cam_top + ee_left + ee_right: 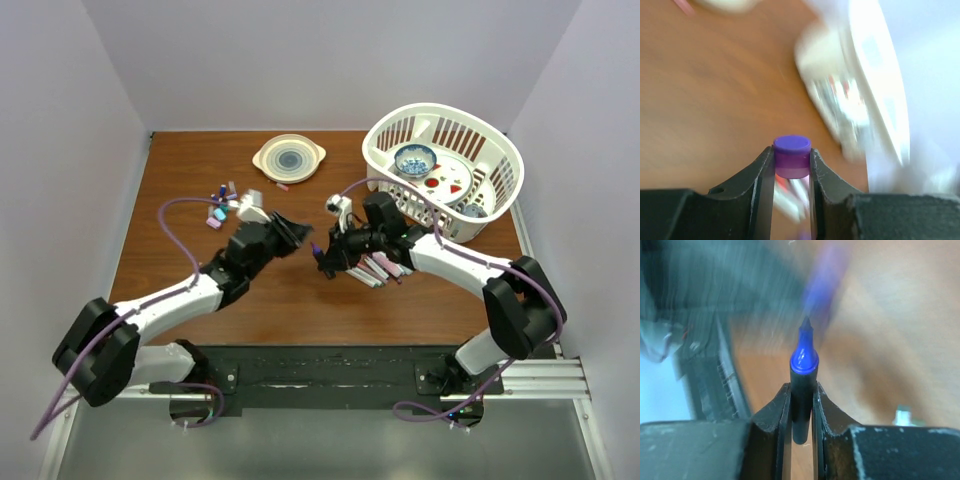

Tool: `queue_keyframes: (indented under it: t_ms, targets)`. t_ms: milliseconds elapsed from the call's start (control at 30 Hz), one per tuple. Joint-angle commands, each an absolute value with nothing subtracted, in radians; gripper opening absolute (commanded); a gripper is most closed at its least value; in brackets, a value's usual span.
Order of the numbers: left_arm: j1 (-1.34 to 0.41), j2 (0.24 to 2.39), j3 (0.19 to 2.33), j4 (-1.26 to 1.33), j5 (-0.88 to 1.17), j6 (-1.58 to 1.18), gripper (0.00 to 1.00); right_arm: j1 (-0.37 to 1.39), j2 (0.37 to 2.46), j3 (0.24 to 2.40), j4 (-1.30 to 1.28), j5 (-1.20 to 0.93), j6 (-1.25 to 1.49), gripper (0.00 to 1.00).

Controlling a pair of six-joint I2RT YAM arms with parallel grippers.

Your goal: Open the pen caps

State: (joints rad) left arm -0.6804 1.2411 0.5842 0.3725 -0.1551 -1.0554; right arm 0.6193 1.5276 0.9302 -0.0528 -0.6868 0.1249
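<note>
left gripper (pixel 791 161): its jaws are standing narrow, pinching a purple cap (pixel 791 146) by its sides; the cap's flat end is poking out past the fingertips (pixel 766 167).
right gripper (pixel 802 392): its jaws are closing narrow on the dark barrel of a pen (pixel 804 360), whose bare blue-purple nib is sticking out beyond them, uncapped.
between the tools: in the top view the left gripper (pixel 288 230) and the right gripper (pixel 326 258) are facing each other near the table's middle, close but apart, and the pen's nib (pixel 316 247) is pointing left.
open room: bare wood of the table (pixel 190 160) is showing from both grippers to the near edge, and again left of the left arm.
loose caps (pixel 220 203): at least five are lying in a small cluster far-left of the left gripper, in blue, purple, teal and pink; an exact count is not readable.
pens (pixel 381 268): several are lying side by side under the right arm, partly hidden, so the count is unclear.
plate (pixel 288 158): one, sitting at the far edge, left of centre.
basket (pixel 500 150): one, white, filling the far right corner, just beside the right arm's forearm.
bowl (pixel 414 158): one, blue and white, sitting inside the basket.
walls: they are closing in the left, far and right edges.
</note>
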Motion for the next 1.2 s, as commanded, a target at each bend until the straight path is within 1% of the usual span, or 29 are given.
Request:
queue_keyframes:
  t_ms: [0, 67, 200, 267, 300, 333, 367, 433, 467, 533, 667, 867, 967, 1000, 1033, 1067, 1133, 1167]
  targets:
    - [-0.494, 1.163, 0.647, 0.302, -0.429, -1.094, 0.0, 0.727, 1.546, 0.934, -0.167, -0.87, 0.064, 0.0]
    - [-0.465, 1.151, 0.653, 0.255, -0.457, -1.097, 0.0, 0.733, 1.549, 0.936, -0.167, -0.868, 0.061, 0.0]
    - [-0.419, 1.112, 0.612, 0.222, -0.446, -1.094, 0.0, 0.732, 1.54, 0.962, -0.227, -0.833, 0.006, 0.0]
    - [-0.381, 1.104, 0.589, 0.178, -0.44, -1.109, 0.0, 0.729, 1.529, 0.986, -0.294, -0.816, -0.151, 0.0]
    - [-0.359, 1.111, 0.577, 0.155, -0.431, -1.118, 0.0, 0.724, 1.529, 1.015, -0.378, -0.821, -0.21, 0.0]
    - [-0.333, 1.12, 0.569, 0.138, -0.387, -1.12, 0.0, 0.712, 1.531, 1.026, -0.409, -0.828, -0.289, 0.0]
    - [-0.278, 1.13, 0.557, 0.121, -0.358, -1.118, 0.0, 0.703, 1.532, 1.034, -0.432, -0.845, -0.311, 0.0]
    - [-0.221, 1.173, 0.546, 0.124, -0.261, -1.106, 0.0, 0.686, 1.532, 1.04, -0.453, -0.851, -0.331, 0.0]
    - [-0.168, 1.192, 0.545, 0.124, -0.238, -1.1, 0.0, 0.683, 1.526, 1.039, -0.453, -0.851, -0.334, 0.0]
    - [-0.123, 1.245, 0.545, 0.133, -0.195, -1.077, 0.0, 0.678, 1.523, 1.039, -0.46, -0.848, -0.344, 0.0]
    - [-0.025, 1.344, 0.571, 0.14, -0.169, -1.034, 0.0, 0.666, 1.529, 1.042, -0.465, -0.847, -0.345, 0.0]
    - [0.066, 1.497, 0.638, 0.141, -0.141, -1.0, 0.04, 0.644, 1.532, 1.043, -0.469, -0.854, -0.344, 0.0]
    - [0.092, 1.544, 0.67, 0.14, -0.13, -0.993, 0.13, 0.638, 1.534, 1.043, -0.469, -0.857, -0.344, 0.0]
    - [0.098, 1.554, 0.679, 0.141, -0.126, -0.992, 0.19, 0.637, 1.534, 1.043, -0.469, -0.857, -0.344, 0.0]
    - [0.103, 1.563, 0.687, 0.141, -0.124, -0.989, 0.22, 0.635, 1.535, 1.043, -0.469, -0.861, -0.344, 0.0]
    - [0.106, 1.577, 0.701, 0.143, -0.123, -0.988, 0.28, 0.634, 1.536, 1.043, -0.469, -0.859, -0.344, 0.0]
    - [0.117, 1.594, 0.719, 0.141, -0.109, -0.983, 0.34, 0.632, 1.542, 1.045, -0.471, -0.856, -0.344, 0.0]
    - [0.118, 1.597, 0.722, 0.141, -0.104, -0.983, 0.43, 0.632, 1.543, 1.045, -0.474, -0.853, -0.344, 0.0]
